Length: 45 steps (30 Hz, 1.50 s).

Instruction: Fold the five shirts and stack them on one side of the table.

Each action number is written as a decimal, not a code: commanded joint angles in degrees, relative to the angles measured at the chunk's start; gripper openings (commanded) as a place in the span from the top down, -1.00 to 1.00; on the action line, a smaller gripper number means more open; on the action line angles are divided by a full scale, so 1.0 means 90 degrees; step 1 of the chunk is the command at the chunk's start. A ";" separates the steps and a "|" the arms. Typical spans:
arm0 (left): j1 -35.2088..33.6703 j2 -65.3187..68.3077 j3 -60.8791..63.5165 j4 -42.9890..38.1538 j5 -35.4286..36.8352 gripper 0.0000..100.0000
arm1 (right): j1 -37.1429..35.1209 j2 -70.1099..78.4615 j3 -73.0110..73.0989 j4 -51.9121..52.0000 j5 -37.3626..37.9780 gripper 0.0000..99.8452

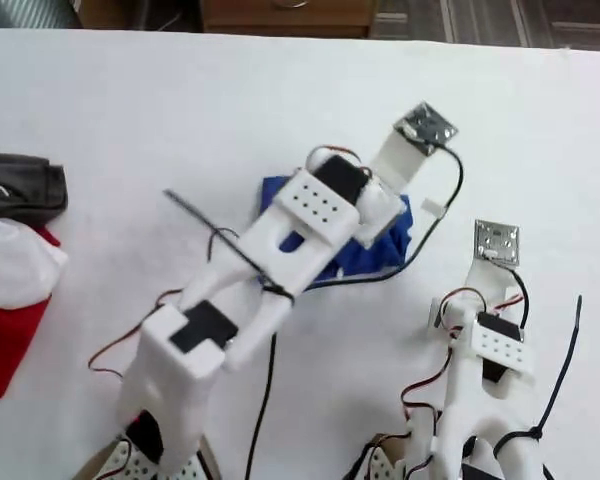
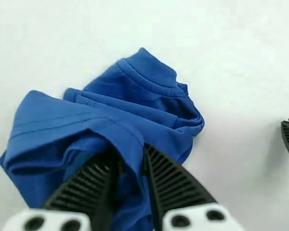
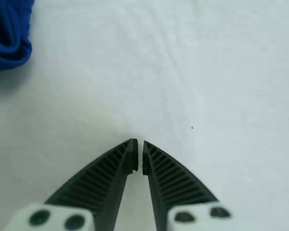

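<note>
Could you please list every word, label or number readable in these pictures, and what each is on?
Nothing is legible.
Dark shirt: small white mark, too small to read.
White and red shirt: dark mark cut off at the edge, unreadable.
Blue shirt: no print visible.

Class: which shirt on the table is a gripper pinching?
The blue shirt, crumpled mid-table, pinched by the left gripper. The dark grey shirt and red-and-white garment lie apart at the edge.
</note>
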<state>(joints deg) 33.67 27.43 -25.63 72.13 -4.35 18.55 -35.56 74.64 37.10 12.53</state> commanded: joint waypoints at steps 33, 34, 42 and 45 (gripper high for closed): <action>-0.3849 -0.0274 -0.3658 0.3350 -0.0479 0.95 | 0.0005 -0.0220 -0.0029 -0.0103 -0.0059 0.95; -0.4073 -0.0449 -0.3580 0.3350 -0.0479 0.95 | -0.0005 -0.0220 -0.0029 -0.0103 -0.0059 0.95; -0.5470 -0.3204 -0.1089 0.3341 -0.1094 0.95 | -0.0239 -0.0220 -0.0029 -0.0083 0.0000 0.95; -0.6007 -0.4571 0.0601 0.3136 -0.1328 0.95 | -0.0249 -0.0220 -0.0029 -0.0063 0.0000 0.95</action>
<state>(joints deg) -15.82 0.00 -32.92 101.41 -14.37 16.88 -35.56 74.64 37.10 12.53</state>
